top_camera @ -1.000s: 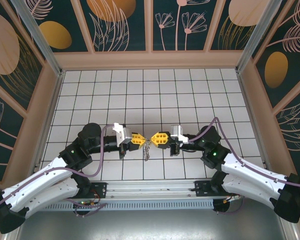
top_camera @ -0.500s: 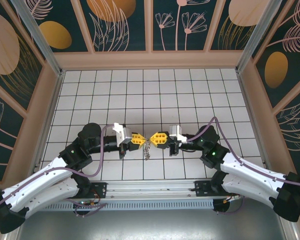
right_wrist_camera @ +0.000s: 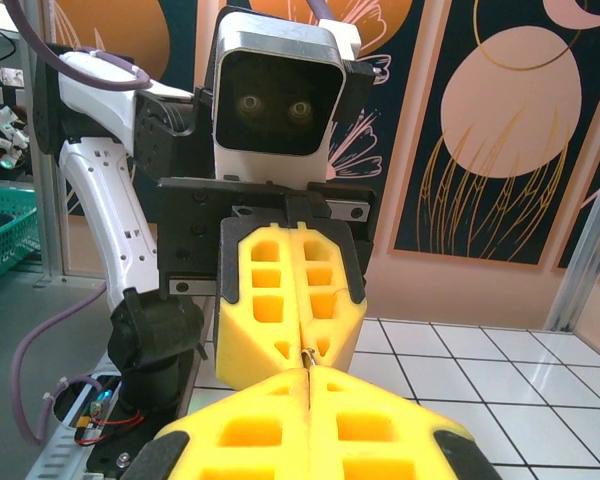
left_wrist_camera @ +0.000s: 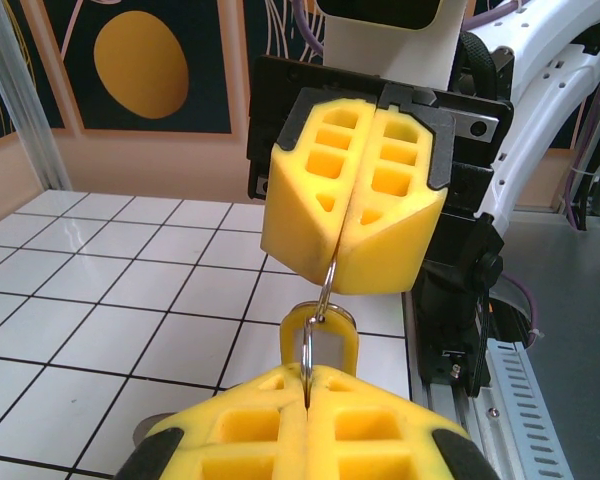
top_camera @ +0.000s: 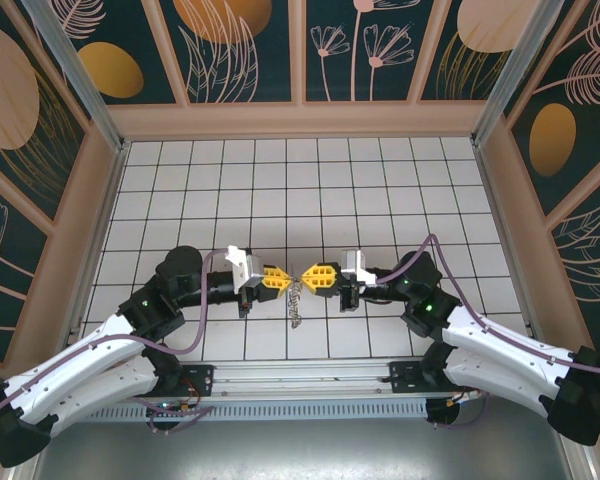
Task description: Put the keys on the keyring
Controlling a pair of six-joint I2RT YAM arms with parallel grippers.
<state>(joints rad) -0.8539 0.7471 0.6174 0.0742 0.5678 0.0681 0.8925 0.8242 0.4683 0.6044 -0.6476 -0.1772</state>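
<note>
Top: left gripper (top_camera: 286, 279) and right gripper (top_camera: 307, 277) meet tip to tip over the near-centre of the tiled table (top_camera: 280, 180), both pairs of yellow fingers pressed together. The keyring (top_camera: 296, 300) hangs in the gap between the tips, its silvery bits dangling toward the near edge; too small here to tell who holds what. Left wrist: left gripper (left_wrist_camera: 308, 375) at the bottom, fingers closed seam to seam, with a thin silver wire loop (left_wrist_camera: 290, 335) sticking up out of the seam; cannot tell whether that is a key. The keyring (left_wrist_camera: 325, 295), a thin wire loop, passes through it and runs up into the closed seam of the right gripper (left_wrist_camera: 335, 278), which pinches it, all clear above the tiles. Right wrist: right gripper (right_wrist_camera: 308, 385) closed at the bottom, left gripper (right_wrist_camera: 302, 345) straight opposite, also closed, tips touching or nearly so; a small metal bit (right_wrist_camera: 307, 354) shows where the seams meet.
</note>
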